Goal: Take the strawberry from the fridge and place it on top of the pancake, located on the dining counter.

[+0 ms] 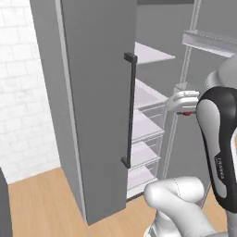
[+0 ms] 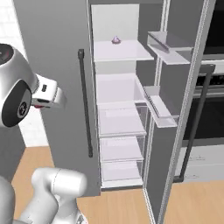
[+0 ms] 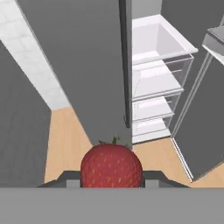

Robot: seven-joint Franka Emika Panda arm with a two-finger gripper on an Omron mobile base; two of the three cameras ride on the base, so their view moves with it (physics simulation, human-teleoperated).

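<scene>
The strawberry (image 3: 111,166), red with yellow seeds, sits between my two dark fingertips, and my gripper (image 3: 111,178) is shut on it. In the left base view the gripper (image 1: 185,111) is in front of the fridge (image 1: 92,115), level with its middle shelves, with a bit of red strawberry (image 1: 186,113) under the white hand. The fridge's left door is shut, with its dark bar handle (image 1: 130,111). The right door (image 2: 175,131) is swung open, baring white shelves and clear drawers (image 2: 119,122). The pancake and the dining counter are out of view.
A small purple thing (image 2: 116,40) rests on the top fridge shelf. The open door's bins (image 2: 159,107) jut out at the right, with a steel wall oven (image 2: 214,65) behind. A white brick wall (image 1: 23,102) stands left of the fridge, above a wooden floor (image 2: 122,205).
</scene>
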